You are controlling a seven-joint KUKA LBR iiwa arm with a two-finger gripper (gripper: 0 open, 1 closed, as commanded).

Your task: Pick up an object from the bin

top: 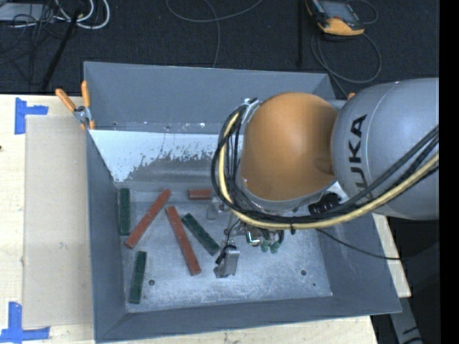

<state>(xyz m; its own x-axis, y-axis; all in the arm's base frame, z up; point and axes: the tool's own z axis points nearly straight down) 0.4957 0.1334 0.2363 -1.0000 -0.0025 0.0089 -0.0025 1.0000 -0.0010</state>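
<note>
My gripper (227, 262) hangs low under the arm's orange dome, near the middle of the bin floor. Just left of it lies a dark green bar (200, 233), slanting from upper left to lower right, its lower end close to the gripper. A red-brown bar (183, 240) lies beside the green one on its left, slanting the same way. A short red-brown piece (200, 193) sits farther back, near the foot of the bin's rear wall. Nothing shows in the gripper.
A longer red-brown bar (148, 217) slants the other way, left of centre. Two more dark green bars lie by the left wall: an upright one (124, 210) and one near the front left corner (136, 276). The arm covers the bin's right rear part.
</note>
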